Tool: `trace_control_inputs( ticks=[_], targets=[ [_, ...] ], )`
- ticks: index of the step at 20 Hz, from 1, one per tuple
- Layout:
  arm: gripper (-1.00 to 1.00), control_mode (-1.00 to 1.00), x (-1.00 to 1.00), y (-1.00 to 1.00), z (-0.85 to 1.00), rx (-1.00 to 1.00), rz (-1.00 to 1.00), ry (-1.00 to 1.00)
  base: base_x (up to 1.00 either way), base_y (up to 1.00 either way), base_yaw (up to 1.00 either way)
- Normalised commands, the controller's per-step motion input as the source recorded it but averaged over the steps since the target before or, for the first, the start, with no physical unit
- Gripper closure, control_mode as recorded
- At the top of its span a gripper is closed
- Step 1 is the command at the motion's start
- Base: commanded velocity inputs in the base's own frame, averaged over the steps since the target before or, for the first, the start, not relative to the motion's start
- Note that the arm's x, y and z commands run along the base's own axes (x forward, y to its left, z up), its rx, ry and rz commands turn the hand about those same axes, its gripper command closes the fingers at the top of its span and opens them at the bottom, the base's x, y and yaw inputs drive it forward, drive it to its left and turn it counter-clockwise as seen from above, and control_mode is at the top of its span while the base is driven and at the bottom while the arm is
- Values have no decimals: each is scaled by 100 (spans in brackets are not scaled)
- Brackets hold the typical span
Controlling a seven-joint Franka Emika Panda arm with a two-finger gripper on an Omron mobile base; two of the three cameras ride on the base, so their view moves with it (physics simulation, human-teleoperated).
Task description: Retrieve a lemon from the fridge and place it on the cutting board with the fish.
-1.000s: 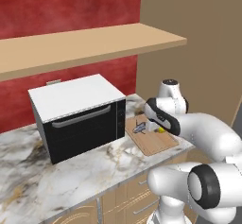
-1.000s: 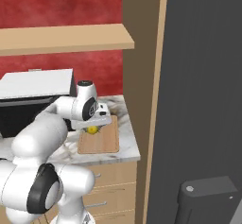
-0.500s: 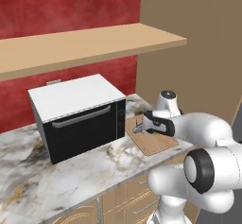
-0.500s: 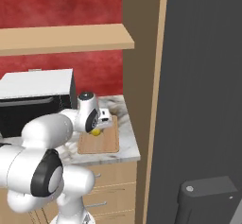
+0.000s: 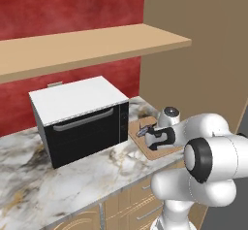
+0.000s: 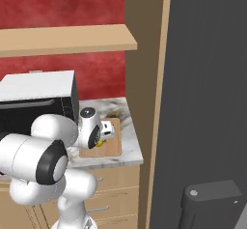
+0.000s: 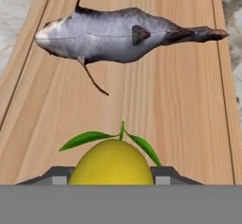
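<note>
Fridge [image 6: 207,78] stands open at right, well apart from the work. Marble tabletop [image 5: 72,175] carries the microwave [image 5: 80,120] and, just beside it, the cutting board [image 7: 189,124]. Fish [image 7: 123,35] lies crosswise on the board's far half. Lemon [image 7: 112,164] sits clenched in the jaws of the gripper [image 6: 99,143], low over bare wood nearer than the fish; open room below, rims well clear.

light: even, bright | shadows: faint | blur: none | glare: none | rendered, sharp
</note>
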Motion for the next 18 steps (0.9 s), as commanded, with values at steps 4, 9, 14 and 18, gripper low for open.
trace_control_inputs(
  ticks=[4,9,14,18],
  targets=[
    [100,-100,6,0,-3,0,0,0,0,0,0],
    [-100,-100,4,0,0,0,0,0,0,0,0],
    [-100,-100,0,0,0,0,0,0,0,0,0],
    [-100,-100,0,0,0,0,0,1,0,0,0]
  ],
)
